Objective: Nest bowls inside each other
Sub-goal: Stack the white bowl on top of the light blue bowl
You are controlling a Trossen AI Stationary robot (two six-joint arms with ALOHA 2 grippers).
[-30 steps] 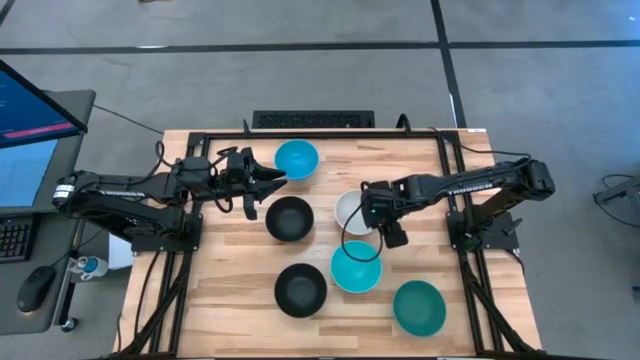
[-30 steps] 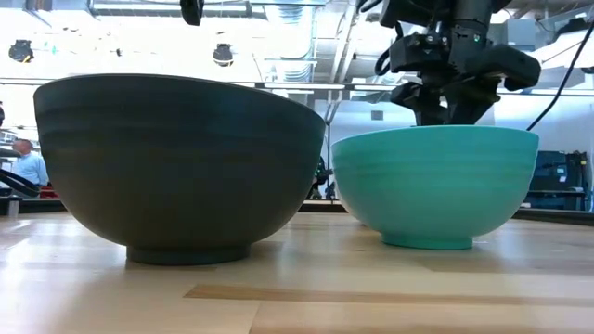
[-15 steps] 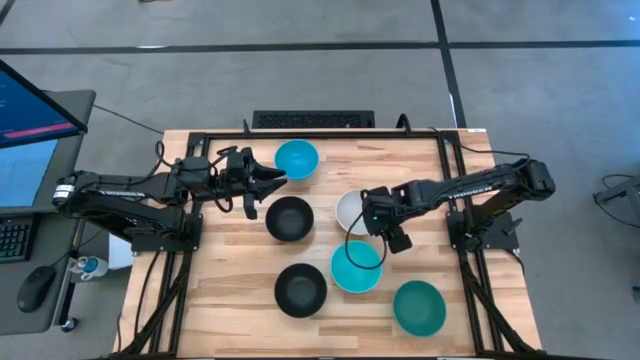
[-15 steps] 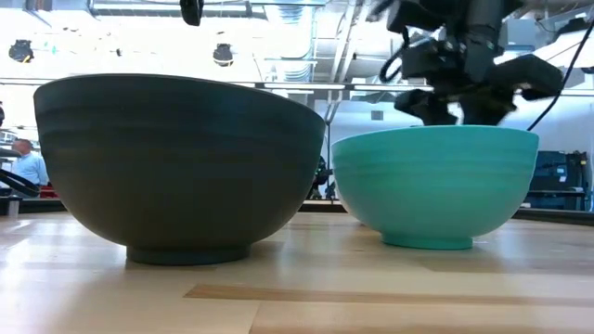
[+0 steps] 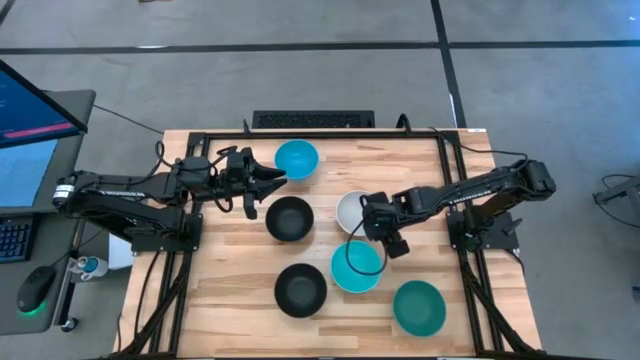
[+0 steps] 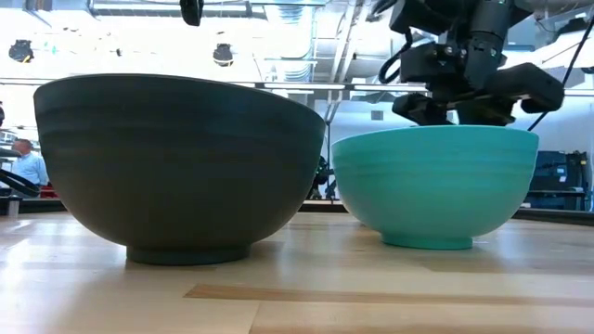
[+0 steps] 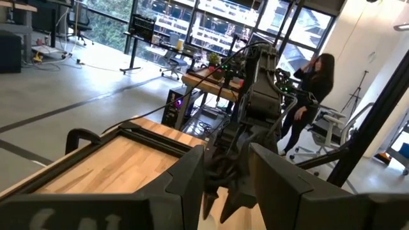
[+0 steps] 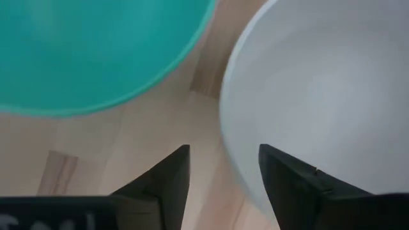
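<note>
Because the right hand (image 8: 220, 167), fingers spread, hangs astride the white bowl (image 8: 319, 96)'s rim beside the light blue bowl (image 8: 96, 51), a shallow pinch could skid it into that neighbour

Around the white bowl (image 5: 351, 209): two black bowls (image 5: 289, 218), two bright blue bowls (image 5: 296, 158) (one teal-green bowl (image 5: 418, 306) too), pale wood table (image 5: 220, 270).

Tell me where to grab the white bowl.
Pinch the white bowl's thin rim from above, one finger inside, one outside. The right claw already hovers open at the side facing the light blue bowl, where bare table leaves room.
</note>
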